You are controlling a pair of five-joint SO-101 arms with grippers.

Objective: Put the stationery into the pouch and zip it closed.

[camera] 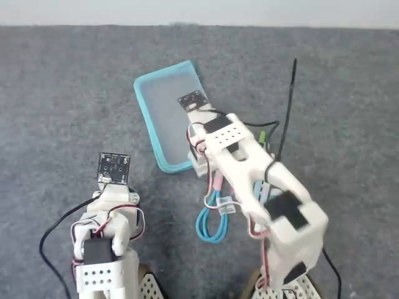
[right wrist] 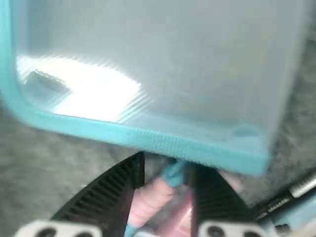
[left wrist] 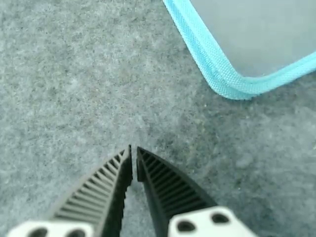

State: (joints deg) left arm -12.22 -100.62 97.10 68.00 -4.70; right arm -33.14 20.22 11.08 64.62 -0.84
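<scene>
The translucent pouch (camera: 167, 112) with a teal edge lies flat on the grey carpet, its near edge (right wrist: 148, 136) just beyond my right gripper (right wrist: 165, 162). That gripper is closing on a pink pen (right wrist: 150, 195) with a teal tip, close against the pouch's edge. The right arm (camera: 240, 152) stretches over a pile of stationery: a looped blue cord, a green pen (camera: 262, 134) and a black pen (right wrist: 281, 200). My left gripper (left wrist: 133, 149) is shut and empty, low over bare carpet short of the pouch's corner (left wrist: 232, 81).
Grey carpet (camera: 68, 93) covers the whole table. A black cable (camera: 288, 106) rises beside the right arm. The left arm (camera: 109, 212) stands at the near left, apart from the pouch. Open carpet lies left of and beyond the pouch.
</scene>
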